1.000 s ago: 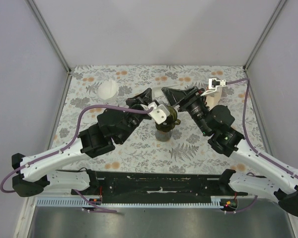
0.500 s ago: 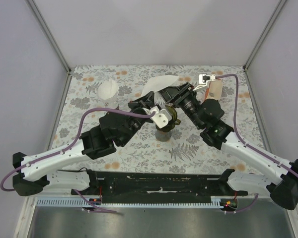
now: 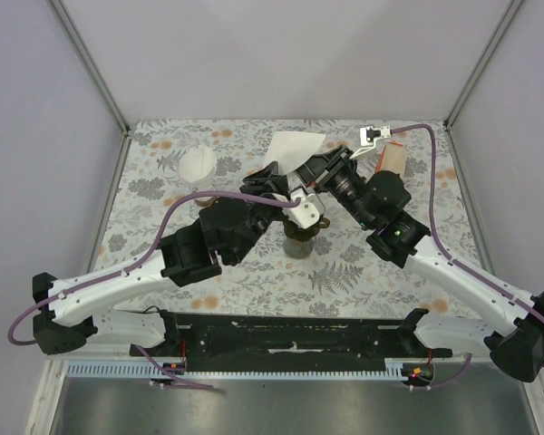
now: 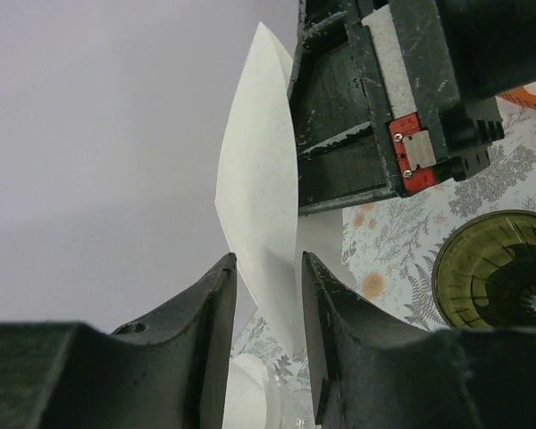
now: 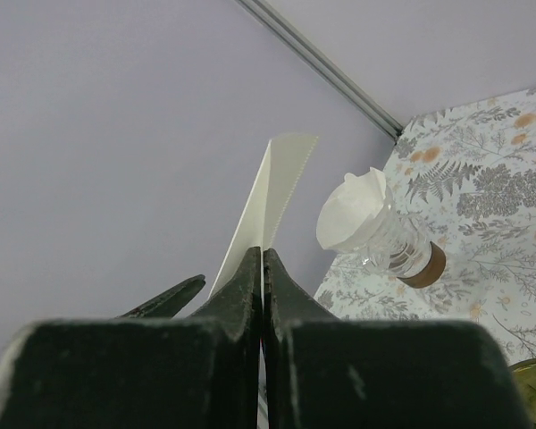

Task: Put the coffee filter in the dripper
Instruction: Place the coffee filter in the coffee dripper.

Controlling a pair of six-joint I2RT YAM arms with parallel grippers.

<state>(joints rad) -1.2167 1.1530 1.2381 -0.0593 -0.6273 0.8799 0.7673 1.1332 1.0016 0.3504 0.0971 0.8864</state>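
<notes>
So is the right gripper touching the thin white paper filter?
Touching. The right wrist view shows the right gripper pinched shut on the thin white paper filter.

Bright, even, diffuse light, faint shadows on the surface, left gripper and right gripper soft-focused up close.

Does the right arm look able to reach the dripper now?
Probably not yet: the left gripper hangs partly over the dripper, open fingers flanking the coffee filter that the right gripper pinches.

Shows white on the coffee filter, olive green on the dripper, grey-and-orange floral print on the table.
</notes>
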